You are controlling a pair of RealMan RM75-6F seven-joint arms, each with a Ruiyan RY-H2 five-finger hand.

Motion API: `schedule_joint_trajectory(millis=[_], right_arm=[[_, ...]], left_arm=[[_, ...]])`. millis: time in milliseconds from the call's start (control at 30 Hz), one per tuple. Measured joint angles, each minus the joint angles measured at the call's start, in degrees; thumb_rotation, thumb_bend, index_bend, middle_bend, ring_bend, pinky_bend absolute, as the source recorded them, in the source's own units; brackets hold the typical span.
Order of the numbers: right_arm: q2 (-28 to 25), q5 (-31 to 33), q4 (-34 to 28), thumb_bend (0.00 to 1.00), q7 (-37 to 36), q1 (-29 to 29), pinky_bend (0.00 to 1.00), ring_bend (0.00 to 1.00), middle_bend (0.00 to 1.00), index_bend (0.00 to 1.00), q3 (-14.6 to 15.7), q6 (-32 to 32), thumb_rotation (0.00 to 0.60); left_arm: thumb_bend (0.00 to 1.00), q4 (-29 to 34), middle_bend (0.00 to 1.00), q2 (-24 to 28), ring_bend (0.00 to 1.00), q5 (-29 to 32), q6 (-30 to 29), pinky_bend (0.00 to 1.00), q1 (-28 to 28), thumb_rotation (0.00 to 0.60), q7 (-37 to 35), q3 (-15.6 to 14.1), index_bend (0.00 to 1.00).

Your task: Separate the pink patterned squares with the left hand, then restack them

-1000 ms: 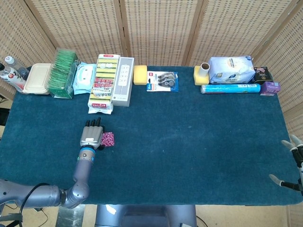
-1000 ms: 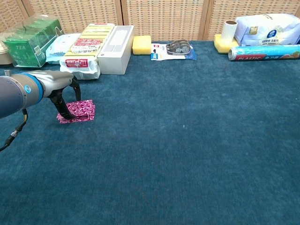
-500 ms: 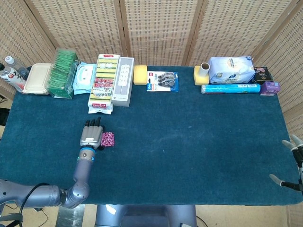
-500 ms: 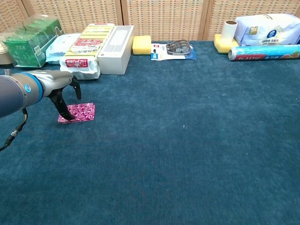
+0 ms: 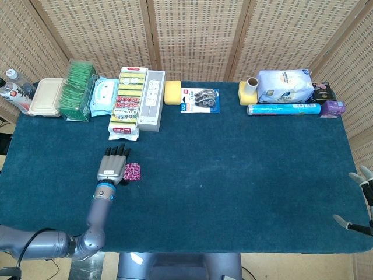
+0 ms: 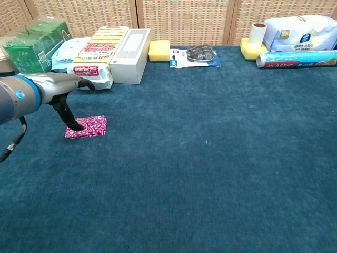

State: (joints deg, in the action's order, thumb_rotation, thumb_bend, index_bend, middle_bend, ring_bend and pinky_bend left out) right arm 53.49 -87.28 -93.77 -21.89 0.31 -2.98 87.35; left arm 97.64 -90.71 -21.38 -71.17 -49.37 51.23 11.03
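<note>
The pink patterned squares [image 6: 87, 127] lie flat on the blue cloth at the left, looking like a single stack [image 5: 133, 171]. My left hand [image 6: 59, 90] hovers over their left side. Its fingers stretch forward above the cloth, and one dark fingertip [image 6: 77, 125] reaches down to the stack's left edge. From the head view the left hand [image 5: 112, 165] sits just left of the squares and holds nothing. My right hand [image 5: 362, 201] shows at the table's right edge with fingers apart, empty.
Along the back edge stand a green tea box [image 6: 32, 50], a sponge pack [image 6: 95, 58], a white box [image 6: 129, 48], a yellow sponge [image 6: 159, 50], a tape pack [image 6: 196, 55] and a blue plastic-wrap roll [image 6: 295, 59].
The left hand's fingers have uncurled and lifted off the squares; only one fingertip stays down at the left edge. The squares settled flat. The right hand barely moved.
</note>
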Motion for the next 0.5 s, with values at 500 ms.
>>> schedule_joint_trajectory(millis=[500], right_arm=[[0.87,0.4,-0.43,0.0,3.38,0.25,0.01,0.01,0.02,0.14,-0.18,-0.29,0.6]], left_arm=[[0.18,8.29,0.0,15.92,0.0,-30.32,-1.34,0.02,12.8,0.6,-21.61,-10.03,0.0]])
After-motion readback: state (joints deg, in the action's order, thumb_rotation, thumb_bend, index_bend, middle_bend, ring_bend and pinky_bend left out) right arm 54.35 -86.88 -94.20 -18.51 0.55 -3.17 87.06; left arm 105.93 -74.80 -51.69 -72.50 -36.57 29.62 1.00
